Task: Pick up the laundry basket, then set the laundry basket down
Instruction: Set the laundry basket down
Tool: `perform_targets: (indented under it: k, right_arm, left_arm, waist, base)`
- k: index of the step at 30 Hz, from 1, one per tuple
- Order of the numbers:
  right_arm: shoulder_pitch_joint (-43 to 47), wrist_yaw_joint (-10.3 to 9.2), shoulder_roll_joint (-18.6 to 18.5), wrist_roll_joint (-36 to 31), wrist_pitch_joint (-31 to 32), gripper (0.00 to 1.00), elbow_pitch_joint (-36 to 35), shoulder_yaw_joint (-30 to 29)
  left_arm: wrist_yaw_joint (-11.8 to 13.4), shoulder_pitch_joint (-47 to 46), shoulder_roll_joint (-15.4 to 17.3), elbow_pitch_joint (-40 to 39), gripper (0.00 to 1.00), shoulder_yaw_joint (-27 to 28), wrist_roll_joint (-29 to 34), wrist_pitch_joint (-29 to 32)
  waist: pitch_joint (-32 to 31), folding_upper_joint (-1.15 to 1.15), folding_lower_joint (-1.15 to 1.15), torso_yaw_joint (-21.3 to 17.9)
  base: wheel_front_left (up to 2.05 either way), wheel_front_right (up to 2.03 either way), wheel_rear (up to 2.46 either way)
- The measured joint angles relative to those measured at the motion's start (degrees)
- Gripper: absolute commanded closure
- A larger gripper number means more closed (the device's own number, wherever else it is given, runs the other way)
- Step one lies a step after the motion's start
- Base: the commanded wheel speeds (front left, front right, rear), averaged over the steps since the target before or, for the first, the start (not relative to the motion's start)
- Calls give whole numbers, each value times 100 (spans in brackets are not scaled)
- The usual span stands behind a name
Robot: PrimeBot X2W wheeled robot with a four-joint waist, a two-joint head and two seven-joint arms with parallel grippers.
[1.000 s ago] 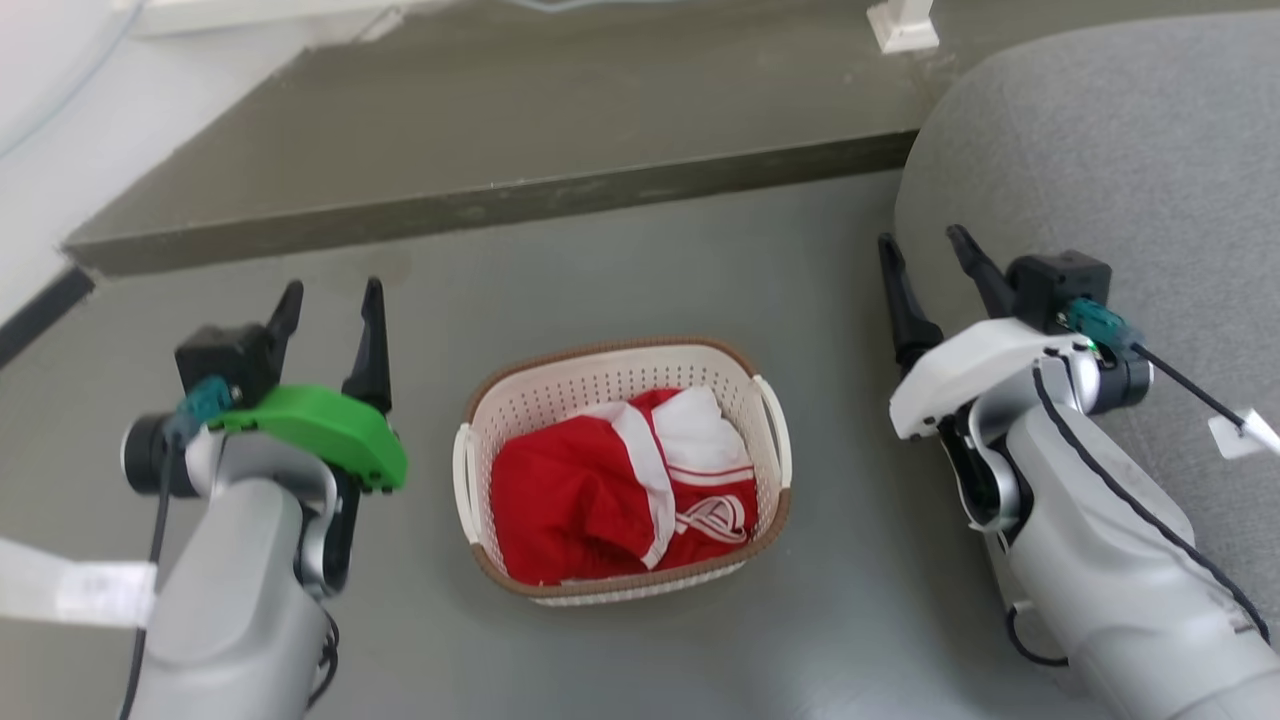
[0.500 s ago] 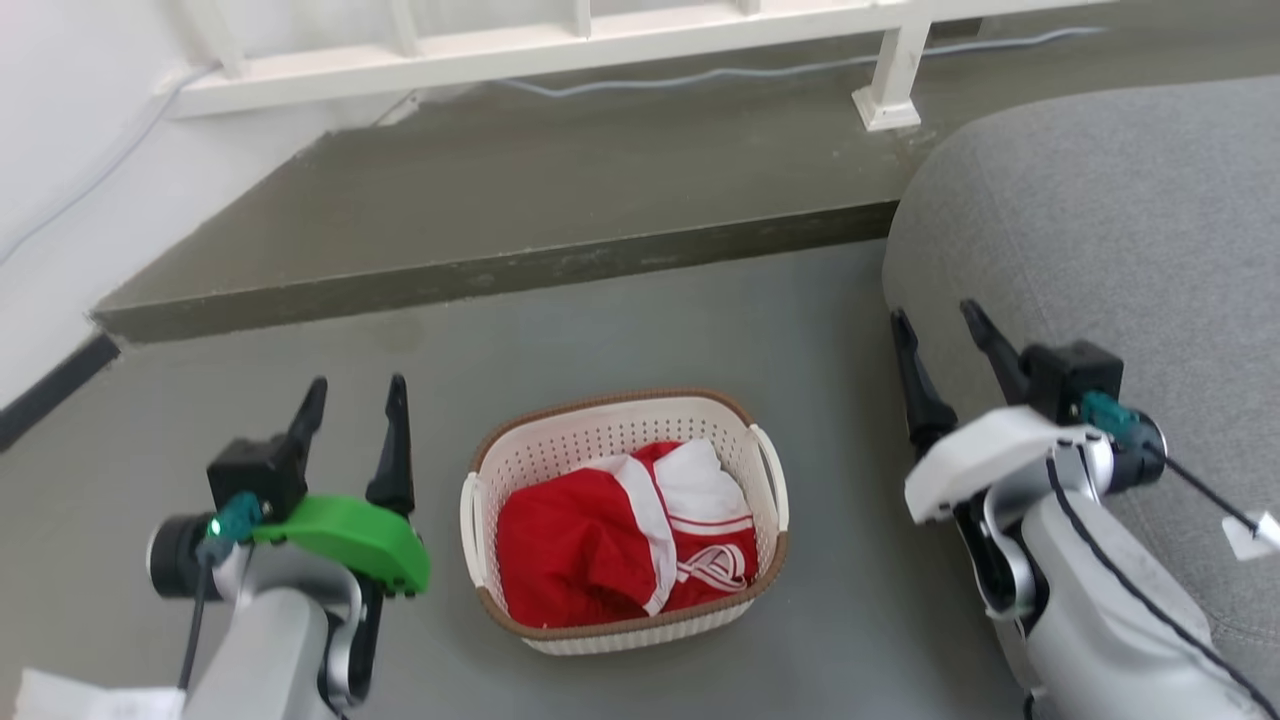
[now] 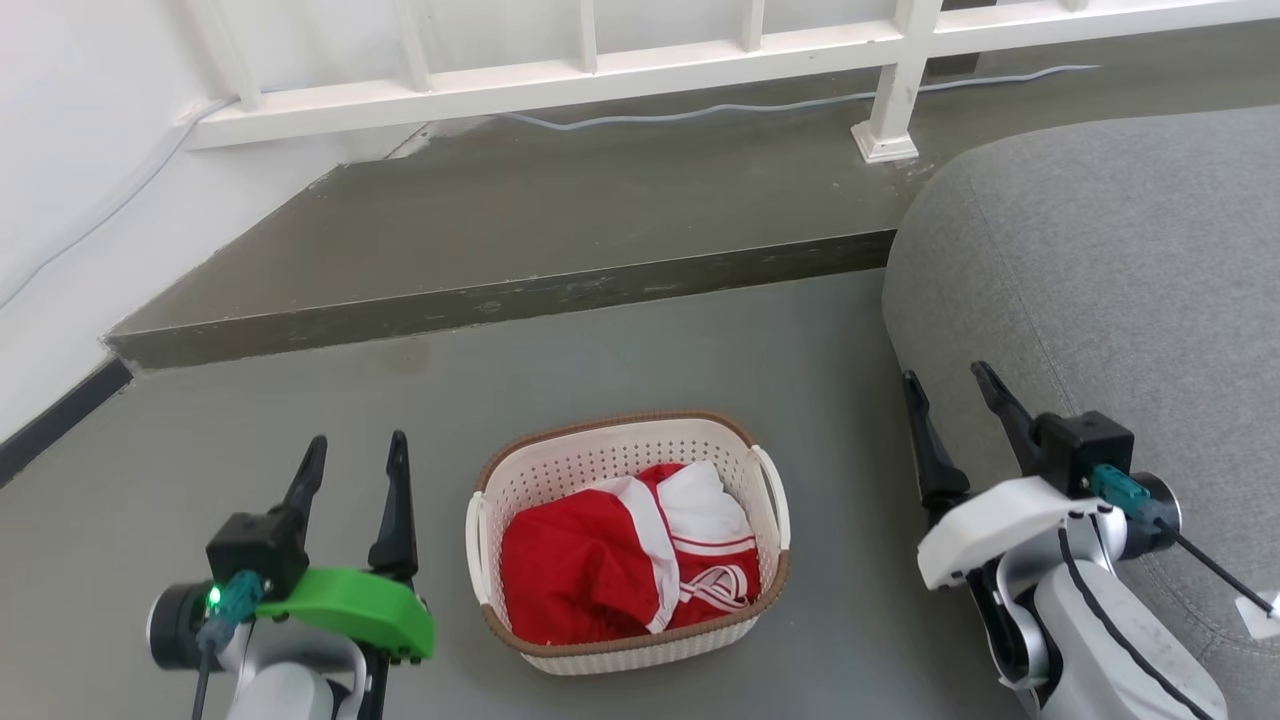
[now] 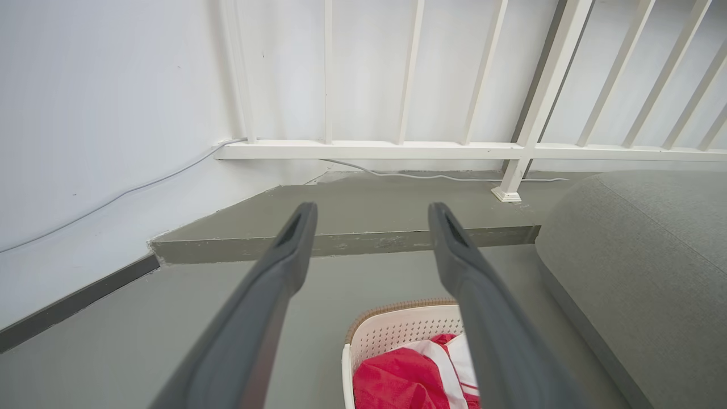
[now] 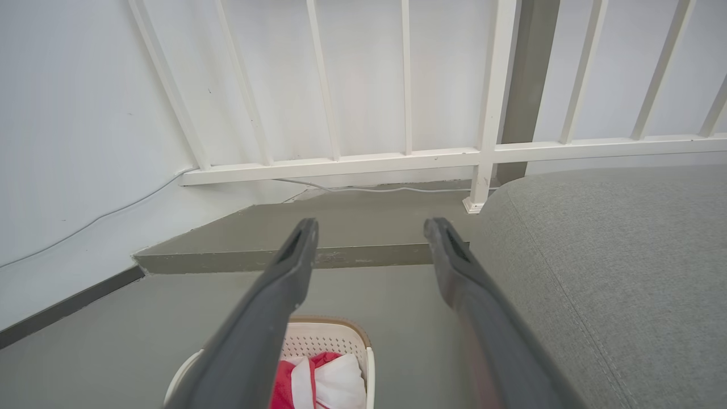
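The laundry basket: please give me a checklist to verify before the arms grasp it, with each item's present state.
1. Laundry basket upright on the floor: ok.
2. Left gripper open and empty: ok.
3. Right gripper open and empty: ok.
4. Red clothes lie inside, not over the side handles: ok.
5. Grippers at the handles: not ok, both stand apart from the basket.
6. Weight of the load: cannot tell.

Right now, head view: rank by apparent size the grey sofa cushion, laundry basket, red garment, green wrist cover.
1. grey fabric sofa cushion
2. cream-white perforated plastic laundry basket
3. red-and-white cloth garment
4. green plastic wrist cover, nearer the camera, so true size unsure
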Motion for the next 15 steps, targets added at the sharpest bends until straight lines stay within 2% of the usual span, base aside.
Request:
perform_targets:
  k: [15]
  right_arm:
    - [534, -1, -21, -316, 0, 0, -397, -257]
  left_arm:
    - [87, 654, 2, -463, 0, 75, 161, 0]
  waist:
    - [-89, 0, 0, 10]
  base:
    - [0, 0, 0]
